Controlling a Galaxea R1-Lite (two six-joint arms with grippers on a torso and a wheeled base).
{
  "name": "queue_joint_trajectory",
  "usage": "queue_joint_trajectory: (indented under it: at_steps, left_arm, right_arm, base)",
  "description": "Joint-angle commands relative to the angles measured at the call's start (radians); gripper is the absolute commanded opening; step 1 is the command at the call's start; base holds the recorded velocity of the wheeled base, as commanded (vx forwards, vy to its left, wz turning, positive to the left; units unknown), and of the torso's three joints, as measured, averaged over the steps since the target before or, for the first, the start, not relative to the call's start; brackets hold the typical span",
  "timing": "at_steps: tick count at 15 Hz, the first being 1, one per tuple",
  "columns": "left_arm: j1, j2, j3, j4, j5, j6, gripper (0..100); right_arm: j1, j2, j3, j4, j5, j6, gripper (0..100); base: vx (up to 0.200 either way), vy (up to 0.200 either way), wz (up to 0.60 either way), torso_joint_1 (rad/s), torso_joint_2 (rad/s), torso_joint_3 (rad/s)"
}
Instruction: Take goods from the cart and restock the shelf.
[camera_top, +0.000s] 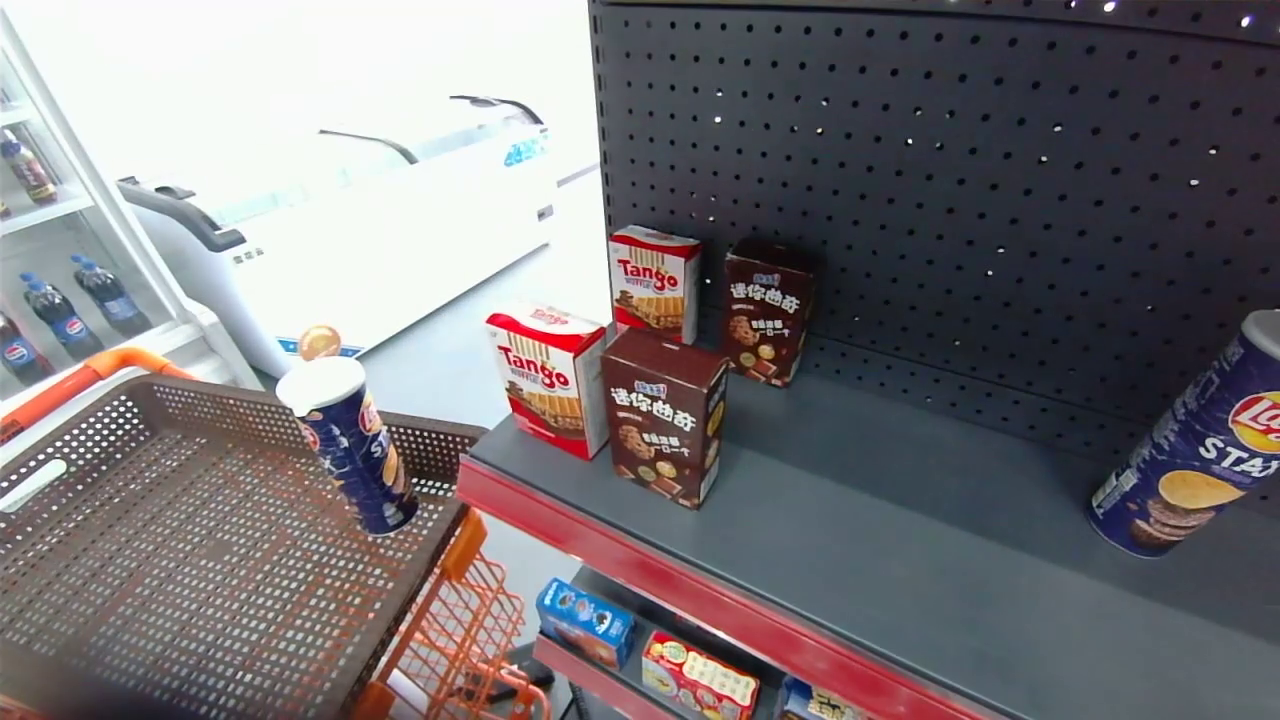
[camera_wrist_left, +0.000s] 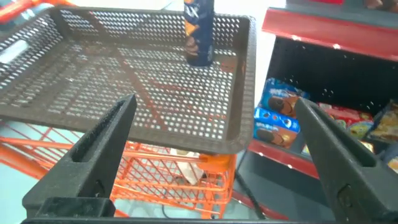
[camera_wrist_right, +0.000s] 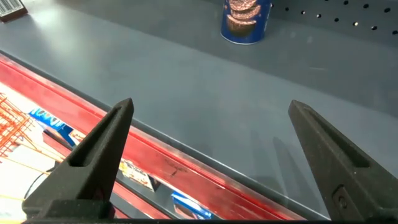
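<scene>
Starting the pick-up step is my judgement of the task's present stage. One blue cylindrical chip can with a white lid (camera_top: 350, 445) is standing on its base in the brown perforated plastic cart basket (camera_top: 150, 520). It is sitting at the basket corner nearest the grey metal shelf board with a red front edge (camera_top: 900, 540), just off that board's end. A second blue chip can (camera_top: 1195, 450) is already standing on the shelf board, close to the black pegboard back (camera_top: 950, 180). It is well apart from the red-and-white wafer boxes (camera_top: 548, 380) and brown cookie boxes (camera_top: 665, 430) grouped at the board's cart-side end.

For the next move, I am expecting that my left gripper (camera_wrist_left: 214, 106) needs to clear the basket rim, centre on the can's body and close firmly. The can is tall and narrow, so a sideways nudge is likely to tip it.

- Left gripper: jaws are spread wide, holding and touching nothing. It is hanging beside the cart, off the shelf board's end, with the can across the basket from my fingertips.
- Right gripper (camera_wrist_right: 211, 107): jaws are equally wide and empty. It is hovering over the shelf board's red front edge.
</scene>
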Motion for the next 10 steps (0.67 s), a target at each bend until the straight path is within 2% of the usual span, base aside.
queue_joint_trajectory:
  at_steps: [1, 2, 4, 5, 6, 8, 10]
  left_arm:
    - [0.001, 0.148, -0.169, 0.057, 0.026, 0.003, 100]
    - [0.003, 0.208, -0.222, 0.068, 0.032, 0.003, 100]
    - [0.004, 0.347, -0.244, 0.051, 0.037, 0.0, 100]
    - [0.007, 0.424, -0.264, 0.049, 0.063, -0.005, 100]
    - [0.004, 0.487, -0.273, 0.028, 0.08, -0.023, 100]
    - [0.026, 0.574, -0.278, -0.006, 0.077, -0.032, 100]
    - [-0.016, 0.659, -0.278, -0.04, 0.075, -0.052, 100]
  right_arm:
    - [0.0, 0.001, 0.0, 0.0, 0.0, -0.001, 100]
    - [0.0, 0.001, 0.0, 0.0, 0.0, -0.001, 100]
    - [0.0, 0.001, 0.0, 0.0, 0.0, -0.001, 100]
    - [0.0, 0.001, 0.0, 0.0, 0.0, -0.001, 100]
    - [0.0, 0.001, 0.0, 0.0, 0.0, -0.001, 100]
    - [0.0, 0.001, 0.0, 0.0, 0.0, -0.001, 100]
    - [0.0, 0.001, 0.0, 0.0, 0.0, -0.001, 100]
  base:
    - [0.0, 0.0, 0.0, 0.0, 0.0, 0.0]
    - [0.0, 0.0, 0.0, 0.0, 0.0, 0.0]
    - [0.0, 0.0, 0.0, 0.0, 0.0, 0.0]
    - [0.0, 0.0, 0.0, 0.0, 0.0, 0.0]
    - [0.0, 0.0, 0.0, 0.0, 0.0, 0.0]
    - [0.0, 0.0, 0.0, 0.0, 0.0, 0.0]
    - [0.0, 0.0, 0.0, 0.0, 0.0, 0.0]
